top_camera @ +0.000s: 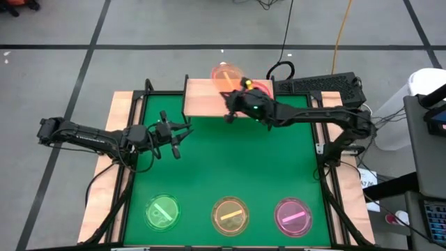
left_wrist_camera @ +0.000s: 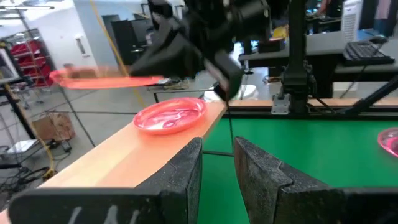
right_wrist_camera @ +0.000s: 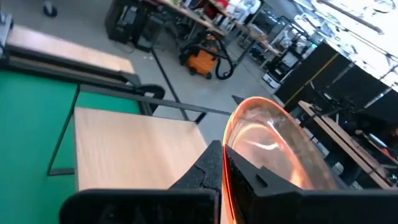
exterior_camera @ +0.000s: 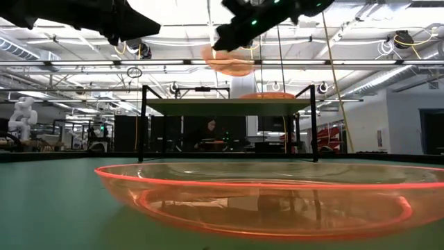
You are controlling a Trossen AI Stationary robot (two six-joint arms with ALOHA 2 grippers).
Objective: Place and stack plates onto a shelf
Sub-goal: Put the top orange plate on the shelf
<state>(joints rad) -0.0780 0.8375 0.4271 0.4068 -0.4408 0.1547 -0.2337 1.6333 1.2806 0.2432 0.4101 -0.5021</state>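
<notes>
My right gripper [top_camera: 233, 90] is shut on an orange plate [top_camera: 226, 72], which it holds above the far edge of the light-wood shelf [top_camera: 209, 101]. A pink plate [top_camera: 260, 86] lies flat on the right end of the shelf's board. On the mat's near side, a green plate [top_camera: 162, 211], an orange plate [top_camera: 230, 215] and a pink plate [top_camera: 293, 215] lie flat in a row. My left gripper [top_camera: 182, 136] hovers open over the mat, near the shelf's left end, and touches nothing. My right gripper pinches the orange plate by its rim [right_wrist_camera: 227, 163] between the two fingers, on the side that faces the table's near edge. The fingers reach roughly level from the near right. The plate [exterior_camera: 229, 64] is lifted clear and roughly level above the shelf.
Thin black legs [exterior_camera: 143, 125] carry the shelf above the green mat [top_camera: 230, 160]. A black frame [top_camera: 324, 150] borders the mat. A keyboard [top_camera: 317, 85] sits past the table's far right corner. The left half of the shelf board [right_wrist_camera: 130, 149] is bare wood.
</notes>
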